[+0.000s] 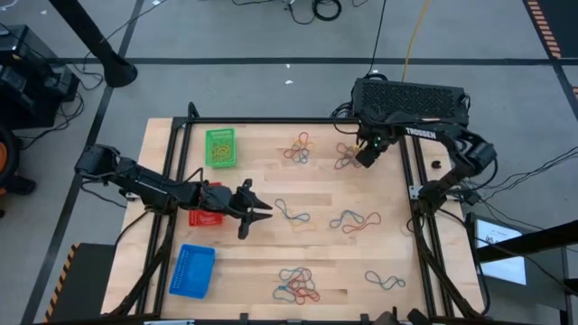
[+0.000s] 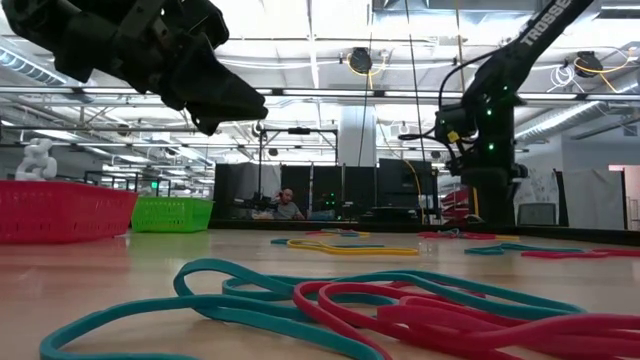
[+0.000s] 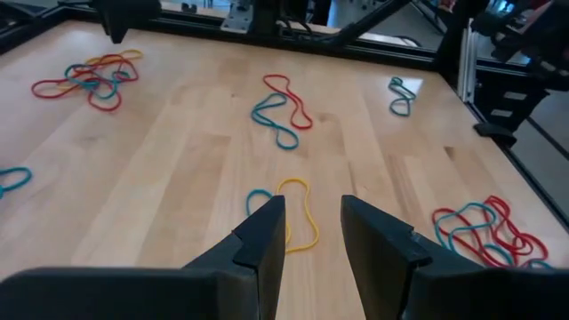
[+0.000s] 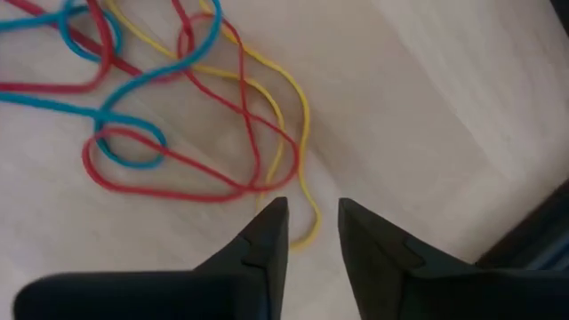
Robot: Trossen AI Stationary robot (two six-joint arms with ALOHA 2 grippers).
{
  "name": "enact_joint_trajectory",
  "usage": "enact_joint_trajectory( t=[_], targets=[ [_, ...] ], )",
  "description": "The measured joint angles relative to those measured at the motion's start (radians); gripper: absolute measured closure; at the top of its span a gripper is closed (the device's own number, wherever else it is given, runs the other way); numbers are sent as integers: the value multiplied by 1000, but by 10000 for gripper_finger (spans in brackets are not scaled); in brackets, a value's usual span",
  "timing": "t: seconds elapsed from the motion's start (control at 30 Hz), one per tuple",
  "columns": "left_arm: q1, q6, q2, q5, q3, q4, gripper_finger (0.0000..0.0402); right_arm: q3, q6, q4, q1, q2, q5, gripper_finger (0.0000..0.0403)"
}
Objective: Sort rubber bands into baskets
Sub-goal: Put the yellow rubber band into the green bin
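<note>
Pale wooden bench [image 1: 271, 253] inside a black frame, seen from above, with grey floor and cables around it. 3 small mesh baskets sit along the left side: a green basket [image 1: 219, 147] toward the far edge, a red basket [image 1: 204, 218] in the middle and a blue basket [image 1: 191, 270] nearest the front. Rubber bands lie in loose clusters of red, blue and yellow across the rest of the board; no band can be made out in the blue basket, the green one holds some, and the red one cannot be checked.

Left tool [image 1: 256, 208] hangs above the bench just beside the red basket. Its wrist view shows both fingers a little apart with nothing between them, and a blue and yellow pair of bands [image 3: 289, 210] on the wood beneath and ahead of the tips.

Right tool [image 1: 366, 154] is low over the far right corner, under a black box [image 1: 411, 101]. Its wrist view shows the fingers [image 4: 267, 236] slightly parted and empty, right over a tangled cluster [image 4: 178, 107] of red, blue and yellow bands, with the end of a yellow loop [image 4: 307, 213] lying by the gap.

By the look of it, the step in hand is a pickup by the right tool. The next move calls for lowering the tips to the wood astride a single strand, closing, then lifting slowly so the knotted neighbours fall away before carrying it to a basket
</note>
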Motion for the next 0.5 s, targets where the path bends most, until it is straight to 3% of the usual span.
enact_joint_trajectory(
  t=[0.3,0.5],
  targets=[
    [0,19,0,0,0,3,283,5,-78,6,-30,124,7,280],
    [0,19,0,-1,0,4,283,12,-148,-4,-26,179,12,317]
  ],
)
